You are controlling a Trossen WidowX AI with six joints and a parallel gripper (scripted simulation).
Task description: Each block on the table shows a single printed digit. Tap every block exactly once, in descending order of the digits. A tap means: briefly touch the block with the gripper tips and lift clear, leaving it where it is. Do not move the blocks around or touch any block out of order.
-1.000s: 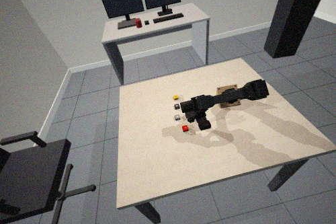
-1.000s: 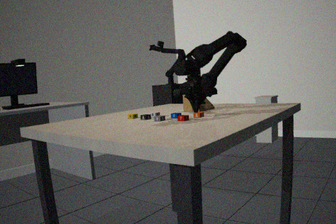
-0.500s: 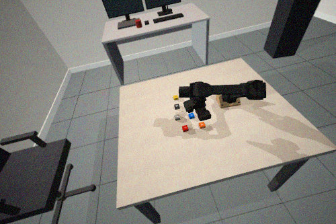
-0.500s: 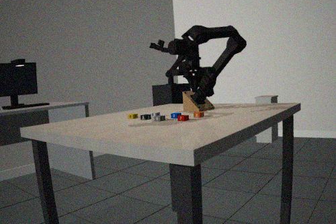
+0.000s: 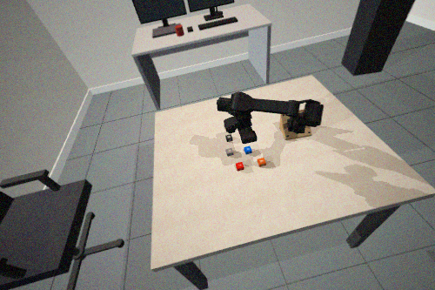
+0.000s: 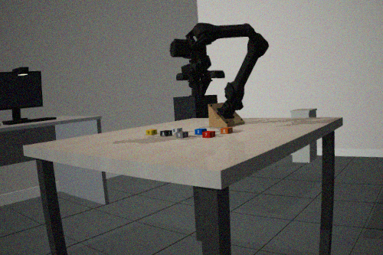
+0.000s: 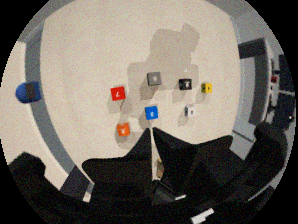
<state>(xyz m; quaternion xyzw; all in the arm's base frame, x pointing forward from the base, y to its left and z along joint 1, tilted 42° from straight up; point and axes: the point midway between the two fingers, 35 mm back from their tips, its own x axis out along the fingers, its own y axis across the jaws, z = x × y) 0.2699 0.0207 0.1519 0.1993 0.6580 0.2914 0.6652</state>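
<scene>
Gripper [image 5: 248,136] [image 6: 198,97] [image 7: 150,131] is clenched on nothing, above the table [image 5: 187,219] [image 6: 115,158] [image 7: 75,60]. In wrist view, blue block [image 5: 248,150] [image 6: 200,131] [image 7: 151,113] is ahead of its tips, orange block [image 5: 261,162] [image 6: 226,130] [image 7: 123,130] ahead-left, red block [image 5: 239,165] [image 6: 208,134] [image 7: 118,93] beyond orange; grey block [image 5: 230,151] [image 6: 181,135] [image 7: 154,78] lies beyond blue, white block [image 6: 178,130] [image 7: 189,111], black block [image 5: 229,138] [image 6: 165,132] [image 7: 185,84] and yellow block [image 6: 152,132] [image 7: 206,88] ahead-right. They are probably light, stiff and easy to slide, so no grasp, only soft touch at middle of top. Arm hides yellow and white from top view; most digits are too blurred for me to read
</scene>
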